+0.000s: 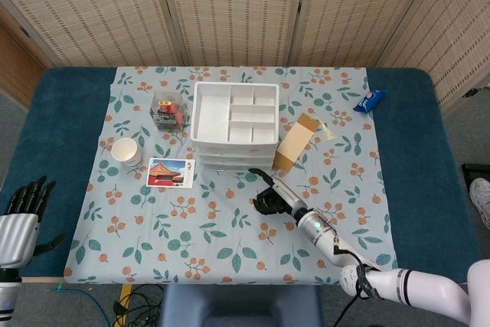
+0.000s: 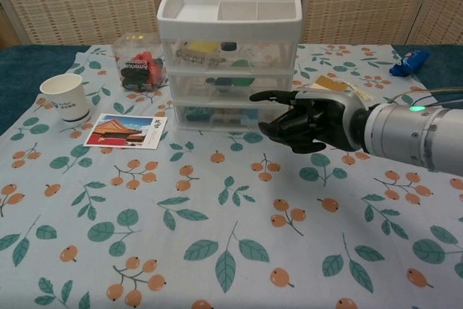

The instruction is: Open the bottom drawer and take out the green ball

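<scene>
The white three-drawer unit (image 1: 233, 124) (image 2: 228, 56) stands at the table's middle back, all drawers closed. The bottom drawer (image 2: 217, 115) has a translucent front, and dark greenish shapes show through it. I cannot make out the green ball for certain. My right hand (image 1: 273, 197) (image 2: 307, 122) hovers just in front of the bottom drawer's right end, not touching it. One finger reaches toward the drawer, the others are half curled, and it holds nothing. My left hand (image 1: 25, 203) hangs off the table's near left corner with its fingers spread and empty.
A paper cup (image 1: 127, 152) (image 2: 65, 97) and a postcard (image 1: 171, 172) (image 2: 124, 131) lie left of the drawers. Behind them stands a clear box of small items (image 1: 168, 108) (image 2: 139, 63). A cardboard box (image 1: 295, 142) lies right of the unit, and a blue packet (image 1: 369, 100) (image 2: 408, 62) at the far right.
</scene>
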You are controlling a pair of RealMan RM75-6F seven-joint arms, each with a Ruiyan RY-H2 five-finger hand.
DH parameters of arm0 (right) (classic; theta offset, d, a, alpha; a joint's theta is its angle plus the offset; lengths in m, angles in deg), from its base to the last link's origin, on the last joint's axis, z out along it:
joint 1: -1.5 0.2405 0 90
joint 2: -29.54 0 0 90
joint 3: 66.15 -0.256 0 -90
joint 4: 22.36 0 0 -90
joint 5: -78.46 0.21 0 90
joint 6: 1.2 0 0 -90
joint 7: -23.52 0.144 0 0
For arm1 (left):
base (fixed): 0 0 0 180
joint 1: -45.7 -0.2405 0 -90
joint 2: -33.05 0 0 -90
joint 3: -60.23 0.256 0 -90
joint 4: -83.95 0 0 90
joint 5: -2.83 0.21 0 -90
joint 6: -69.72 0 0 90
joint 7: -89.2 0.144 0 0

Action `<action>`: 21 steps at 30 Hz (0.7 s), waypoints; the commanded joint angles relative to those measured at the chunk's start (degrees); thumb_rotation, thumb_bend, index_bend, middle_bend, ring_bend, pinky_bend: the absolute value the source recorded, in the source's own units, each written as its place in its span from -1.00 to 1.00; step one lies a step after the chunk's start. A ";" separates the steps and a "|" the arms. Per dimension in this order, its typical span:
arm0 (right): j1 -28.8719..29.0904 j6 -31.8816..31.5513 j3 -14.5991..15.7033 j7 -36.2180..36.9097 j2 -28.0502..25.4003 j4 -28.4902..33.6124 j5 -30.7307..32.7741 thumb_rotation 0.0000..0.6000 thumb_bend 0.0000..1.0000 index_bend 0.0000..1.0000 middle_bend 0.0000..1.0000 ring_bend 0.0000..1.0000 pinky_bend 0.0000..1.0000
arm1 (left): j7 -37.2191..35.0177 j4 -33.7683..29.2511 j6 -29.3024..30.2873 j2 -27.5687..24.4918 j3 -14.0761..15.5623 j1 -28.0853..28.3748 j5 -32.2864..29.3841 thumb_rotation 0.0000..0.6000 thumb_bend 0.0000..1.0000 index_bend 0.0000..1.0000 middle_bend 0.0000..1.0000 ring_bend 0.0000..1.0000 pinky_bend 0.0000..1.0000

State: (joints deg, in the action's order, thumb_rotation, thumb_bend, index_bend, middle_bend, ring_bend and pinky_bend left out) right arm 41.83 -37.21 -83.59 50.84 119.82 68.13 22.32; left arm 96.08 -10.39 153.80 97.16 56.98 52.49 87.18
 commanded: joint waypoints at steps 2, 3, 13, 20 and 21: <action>1.91 2.36 -1.30 1.16 2.29 -2.78 2.14 1.00 0.07 -0.92 0.65 0.89 1.00 | 0.19 -0.17 -0.20 -0.18 -0.02 0.08 -0.14 1.00 -0.74 -1.00 -1.00 -0.94 -0.85; 2.48 3.10 -1.61 1.40 2.88 -3.61 2.69 1.00 0.07 -0.92 0.65 0.89 1.00 | 0.28 -0.25 -0.25 -0.23 -0.03 0.12 -0.15 1.00 -0.74 -1.00 -1.00 -0.94 -0.85; 6.38 4.58 -3.73 0.33 6.96 -9.02 3.95 1.00 0.07 -0.93 0.65 0.89 1.00 | 0.19 -0.21 -0.38 -0.67 -0.34 0.21 -0.78 1.00 -0.75 -1.00 -1.00 -0.94 -0.85; 8.28 5.44 -4.48 -0.56 8.40 -11.67 5.88 1.00 0.07 -0.93 0.65 0.89 1.00 | -0.02 -0.07 -0.47 -0.83 -0.48 0.26 -1.09 1.00 -0.74 -1.00 -1.00 -0.94 -0.85; 8.50 5.64 -4.53 -0.63 8.60 -12.07 6.28 1.00 0.07 -0.93 0.65 0.89 1.00 | -0.02 -0.04 -0.47 -0.81 -0.50 0.26 -1.13 1.00 -0.75 -1.00 -1.00 -0.94 -0.85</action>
State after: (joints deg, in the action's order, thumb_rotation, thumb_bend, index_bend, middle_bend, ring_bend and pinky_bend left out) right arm 50.12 -31.79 -88.04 50.35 128.21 56.36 28.29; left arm 96.07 -10.44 153.33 96.35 56.48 52.75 86.06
